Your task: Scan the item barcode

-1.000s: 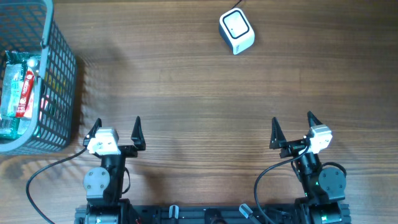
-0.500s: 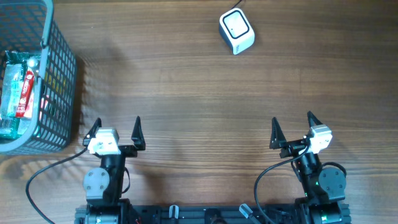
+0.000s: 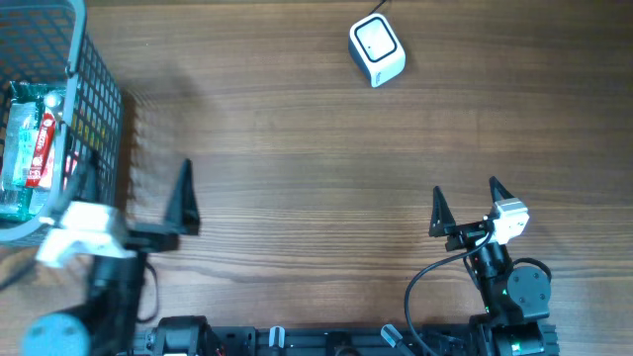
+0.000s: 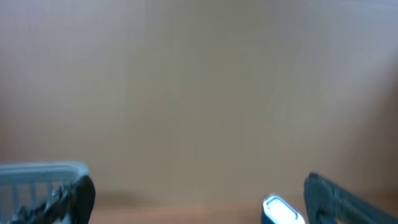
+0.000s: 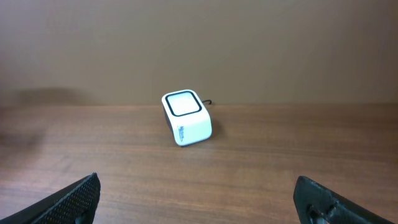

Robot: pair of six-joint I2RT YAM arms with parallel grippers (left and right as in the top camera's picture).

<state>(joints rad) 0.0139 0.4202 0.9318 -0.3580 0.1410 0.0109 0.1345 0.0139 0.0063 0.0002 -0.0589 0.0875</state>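
Zero steps done: left gripper (image 3: 131, 196) and right gripper (image 3: 464, 203) hung empty, jaws spread wide, items (image 3: 32, 148) lay in basket (image 3: 101, 124) at ten o'clock, scanner (image 3: 376, 49) at one o'clock, pickup and scan left.

Brown wood-grain tabletop (image 3: 297, 178): fills overhead view, grain runs L–R, matte finish.

Grey-blue plastic grid-walled basket (image 3: 99, 109): stands on tabletop at far L in overhead, cut by top + L frame edges. Solid rim, open-mesh sides. Grid shadow (image 3: 148, 124) falls on wood just R of it.

Plain tan wall (image 5: 199, 43): behind tabletop's far edge in R wrist view, meets wood in a straight horiz. line; faint dark patch at L, near that line. L wrist view: same tan fills nearly whole frame, blurred; basket rim shows bottom L, out of focus.
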